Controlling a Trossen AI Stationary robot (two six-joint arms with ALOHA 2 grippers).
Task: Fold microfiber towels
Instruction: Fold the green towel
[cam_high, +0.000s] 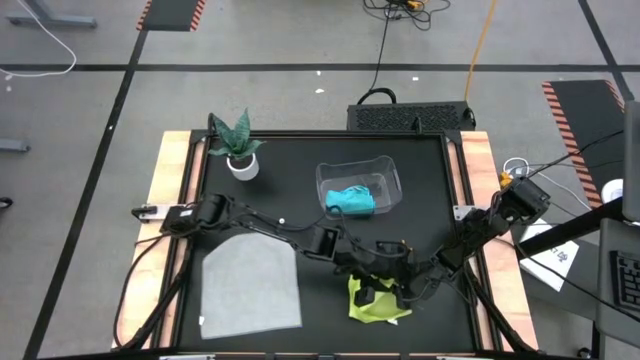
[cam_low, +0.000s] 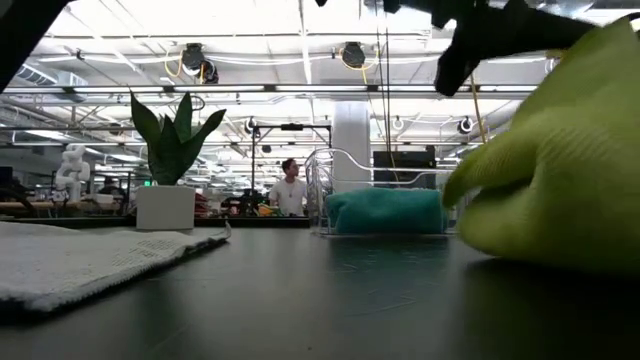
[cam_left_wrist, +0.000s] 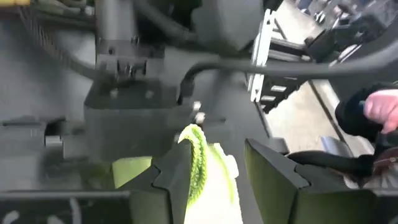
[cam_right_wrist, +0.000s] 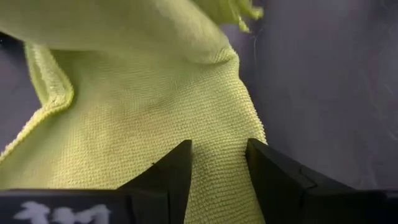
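Observation:
The yellow-green towel (cam_high: 380, 303) lies crumpled near the table's front edge, right of centre, and bulks large in the low view (cam_low: 560, 180). My left gripper (cam_high: 392, 262) hovers over its far side, open (cam_left_wrist: 217, 180). My right gripper (cam_high: 375, 293) reaches in low from the right, open, with a finger on either side of the cloth (cam_right_wrist: 217, 168). A fold of the towel (cam_right_wrist: 124, 25) hangs over beyond those fingers. The light grey towel (cam_high: 250, 285) lies flat at the front left. The teal towel (cam_high: 350, 200) sits bunched inside the clear bin (cam_high: 385, 170). My left gripper has the yellow-green towel's stitched edge (cam_left_wrist: 198, 155) standing up against the inner side of one finger (cam_left_wrist: 177, 180). The other finger (cam_left_wrist: 273, 174) stands apart from it, so nothing is pinched. My right gripper comes slanting down at the towel from the table's right. A stretch of flat cloth (cam_right_wrist: 217, 140) fills the gap between its fingers. Whether the fingers press it, I cannot tell.
A potted plant (cam_high: 238, 148) stands at the far left of the black tabletop. A person's hand (cam_left_wrist: 382, 109) shows beyond the table's right side in the left wrist view. The two arms cross close together above the yellow-green towel.

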